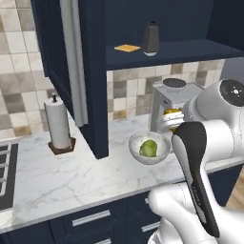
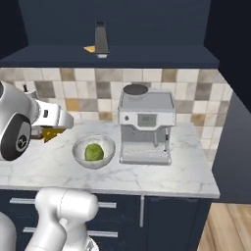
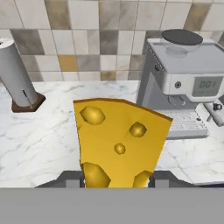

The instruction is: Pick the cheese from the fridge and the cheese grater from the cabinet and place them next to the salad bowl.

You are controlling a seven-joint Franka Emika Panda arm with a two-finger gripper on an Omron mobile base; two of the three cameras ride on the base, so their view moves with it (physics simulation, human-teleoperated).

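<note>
The gripper is carrying the cheese, its jaws clenched on the lower part of the yellow wedge, which is rising large in the lower centre of the hand view; in the right base view the same wedge is peeking out at the left of the frame, held above the marble bench and just left of the salad bowl. The bowl with its green ball is sitting at the centre of the left base view, in front of the silver coffee machine. So the first half of the task appears to be in hand: the cheese is being brought to its place beside the bowl, but it is not yet resting on the bench. The next move calls for lowering the wedge onto bare marble near the bowl, clear of the coffee machine and the paper towel roll at the left of the frame, and then releasing it. The cheese grater is standing on the shelf of the navy cabinet, at the top of the frame beside a flat orange square, waiting to be fetched afterwards.
</note>
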